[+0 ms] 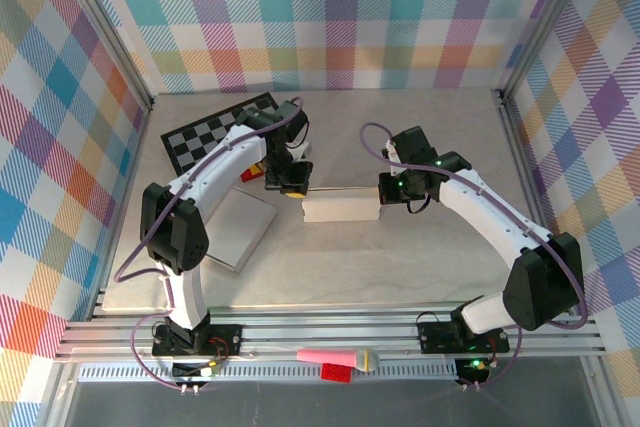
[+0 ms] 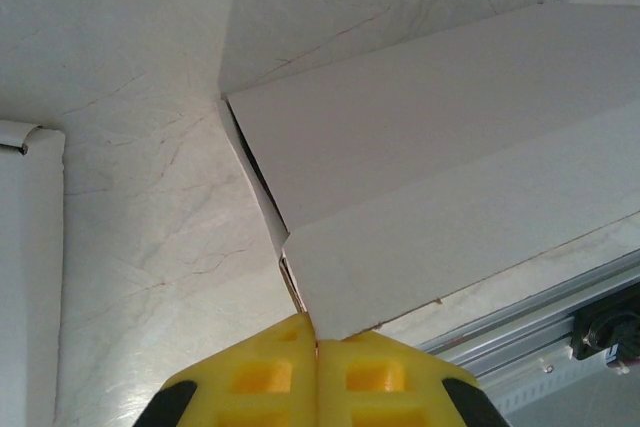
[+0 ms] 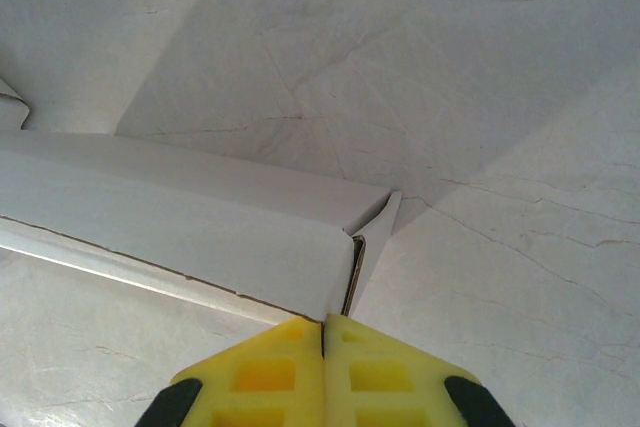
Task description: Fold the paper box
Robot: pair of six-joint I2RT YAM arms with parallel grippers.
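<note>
Plaid walls (image 1: 330, 7) in pastel checks close off 3 sides. The table top (image 1: 400, 267) beneath me is pale, matt and stone-veined, with fine dark lines.

From above, my left gripper (image 1: 291, 190) is mostly buried under its own black wrist housing, and so is my right gripper (image 1: 388, 193), so the tips are hard to make out there.

The wrist views are clearer. On the left gripper (image 2: 316, 327) the 2 yellow fingers (image 2: 260, 377), blocky with square recesses, are pressed flat together, with their tips at the near lower corner of the paper box (image 2: 450, 177). A thin flap edge runs down toward the seam between them. I cannot tell whether it is nipped between the pads.

On the right gripper (image 3: 323, 327) the 2 fingers (image 3: 390, 377) are pressed together as well, at the opposite end of the box. A narrow dark slit there shows a side flap standing slightly ajar.

The paper box (image 1: 342, 208) lies mid-table between my 2 grippers. It is long, low, plain white card with crisp creases, and it runs out of frame in both wrist views.

A checkerboard (image 1: 200, 137) sits at the back left, partly covered by my left arm. A second, flat white box lies to the left of the box.
</note>
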